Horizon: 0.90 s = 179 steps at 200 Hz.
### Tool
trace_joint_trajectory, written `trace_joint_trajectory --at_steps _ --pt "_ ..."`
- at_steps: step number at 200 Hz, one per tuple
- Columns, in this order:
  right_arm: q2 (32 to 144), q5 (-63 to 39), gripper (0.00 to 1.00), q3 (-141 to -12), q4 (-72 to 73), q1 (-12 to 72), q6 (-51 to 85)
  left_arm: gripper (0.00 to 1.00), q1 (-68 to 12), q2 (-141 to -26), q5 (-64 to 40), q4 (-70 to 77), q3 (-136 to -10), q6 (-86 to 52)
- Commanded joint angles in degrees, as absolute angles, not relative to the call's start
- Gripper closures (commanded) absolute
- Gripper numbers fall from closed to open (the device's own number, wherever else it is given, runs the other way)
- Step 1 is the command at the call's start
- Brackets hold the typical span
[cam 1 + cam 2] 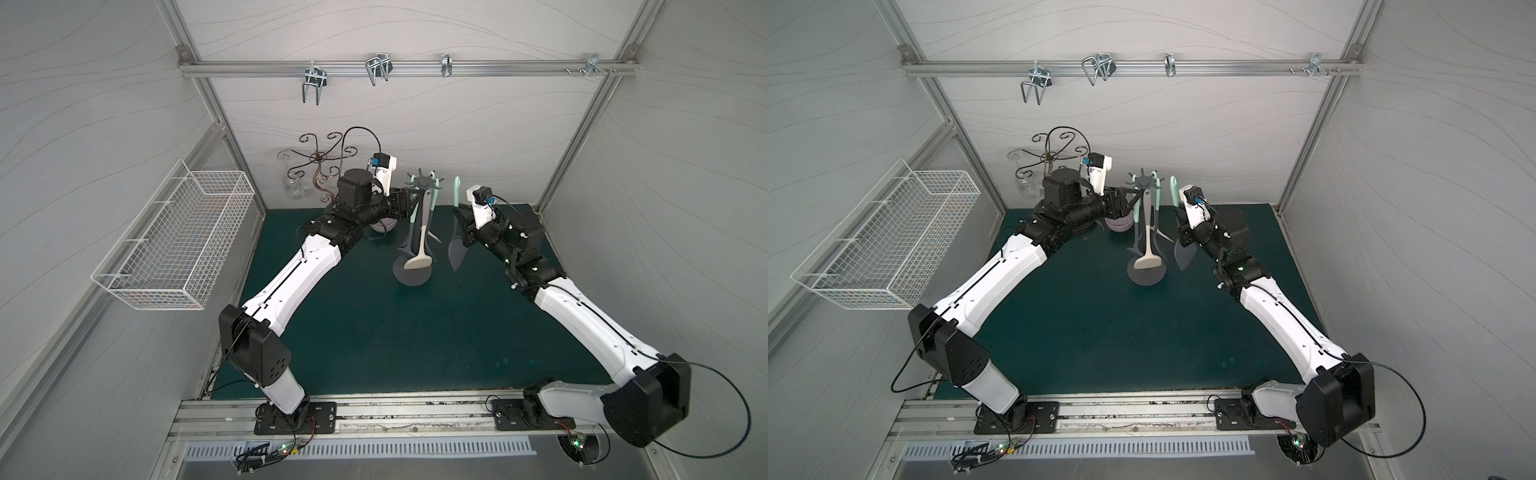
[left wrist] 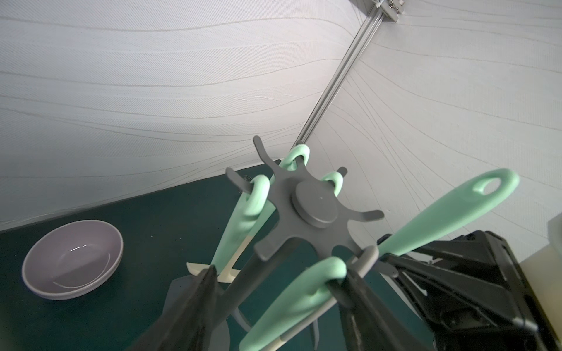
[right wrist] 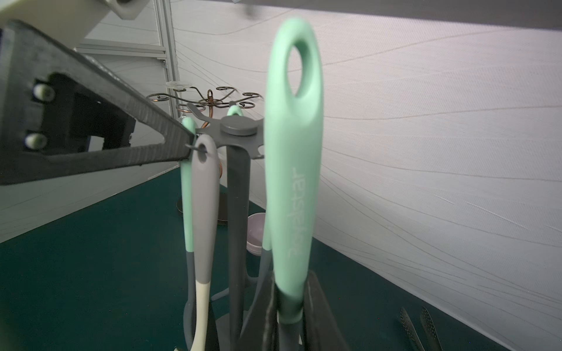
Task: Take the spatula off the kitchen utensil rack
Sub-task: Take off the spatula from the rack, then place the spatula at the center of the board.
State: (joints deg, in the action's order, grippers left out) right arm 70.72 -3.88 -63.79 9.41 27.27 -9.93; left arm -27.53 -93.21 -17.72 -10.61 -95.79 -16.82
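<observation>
Spatula (image 1: 457,249) stands just beside the kitchen utensil rack (image 1: 407,278), bowl (image 2: 73,258) behind it.

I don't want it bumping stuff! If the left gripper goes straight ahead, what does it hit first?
Probably the kitchen utensil rack: its pole stands between the fingers of the open left gripper, beside a hanging mint handle. Depth is unclear.

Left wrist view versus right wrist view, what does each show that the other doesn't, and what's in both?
Only the left wrist view: the full rim of the bowl, and the whole star of hooks on the kitchen utensil rack. Only the right wrist view: the bronze wire stand and the lettering on the spatula. Both: the rack's crown, utensils hanging from it, and the spatula clear of the hooks in the right gripper.
</observation>
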Motion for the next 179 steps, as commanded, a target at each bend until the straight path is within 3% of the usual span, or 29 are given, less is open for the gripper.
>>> trace_joint_trajectory --at_steps 1,24,58,103,123,179 --pt "67.3 -4.4 1.0 -65.5 2.1 26.7 -9.9 0.25 -27.0 -87.7 -18.2 -9.9 -95.3 -13.0" --pt "63.9 -4.9 1.0 -65.7 -4.7 25.9 -5.5 0.18 -26.8 -82.0 -18.7 -10.1 -91.1 -9.9" --pt "57.5 4.7 1.0 -64.7 -11.8 26.0 6.1 0.24 -28.1 -73.3 -16.6 -11.1 -81.5 -12.4" --pt "53.7 18.3 1.0 -66.4 -20.5 31.1 14.0 0.26 -48.6 -68.3 -3.6 -13.9 -67.5 -13.6" --pt "56.8 24.1 1.0 -68.2 -27.0 33.4 14.2 0.26 -51.8 -68.7 -1.2 -15.9 -64.4 -16.3" --pt "70.6 10.8 1.0 -72.3 -40.1 19.8 13.5 0.21 -51.6 -60.6 8.5 -24.3 -60.1 -14.3"
